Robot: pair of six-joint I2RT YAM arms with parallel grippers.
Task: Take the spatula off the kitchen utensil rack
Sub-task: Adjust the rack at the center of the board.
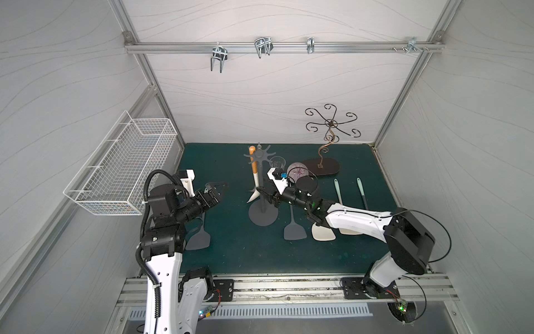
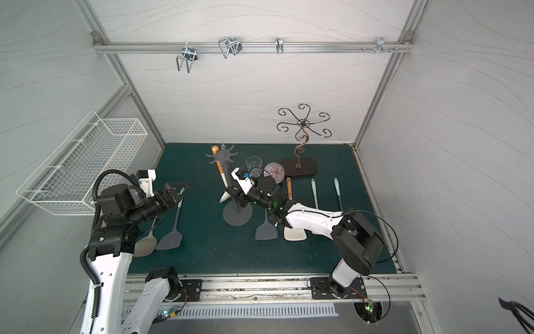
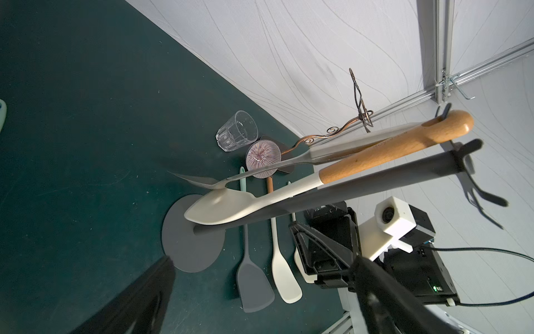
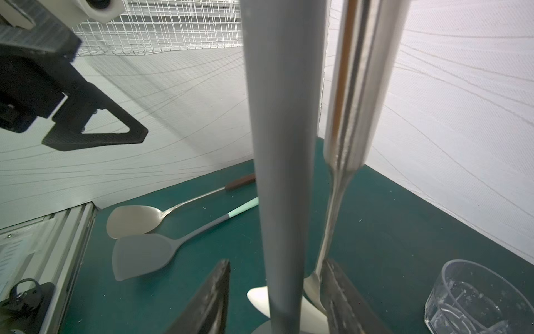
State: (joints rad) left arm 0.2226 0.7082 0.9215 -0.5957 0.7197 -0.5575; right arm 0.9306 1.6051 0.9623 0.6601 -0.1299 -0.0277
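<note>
Right wrist view, nearest first: the right gripper has its dark fingers parted, one on each side of the kitchen utensil rack, low on its grey pole. The steel spatula hangs beside the pole, and its thin neck runs down between the pole and one finger, at or just against that finger. The other finger stands clear of the pole, so nothing is clamped. A wood-handled white spatula shows its blade behind the pole. In a top view the left gripper hovers spread wide and empty, left of the rack, which stands mid-mat with both utensils hooked on its star crown. Beyond it are a glass tumbler, a patterned bowl and, farthest right, a curly bronze wire stand.
</note>
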